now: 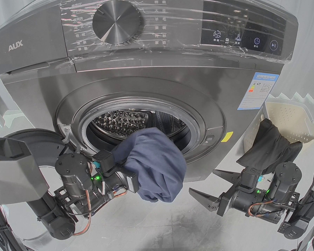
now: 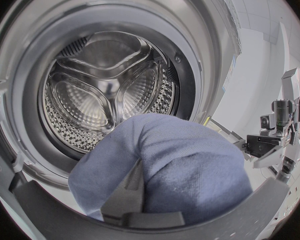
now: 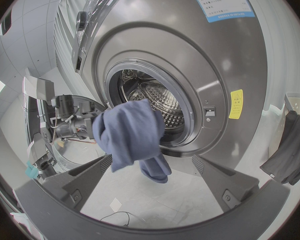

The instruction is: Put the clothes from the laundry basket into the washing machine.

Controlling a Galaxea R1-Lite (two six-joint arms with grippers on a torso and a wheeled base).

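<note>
A blue garment hangs bunched in front of the washing machine's open drum, at its lower rim. My left gripper is shut on it, and the cloth drapes over the fingers. In the left wrist view the blue garment covers the lower part of the steel drum. My right gripper hangs open and holds nothing, low and to the right of the drum. Behind it, a black garment hangs over the rim of the cream laundry basket.
The machine's round door stands swung open on the left, beside my left arm. The grey machine front rises close ahead. Bare light floor lies below both grippers. The basket stands against the machine's right side.
</note>
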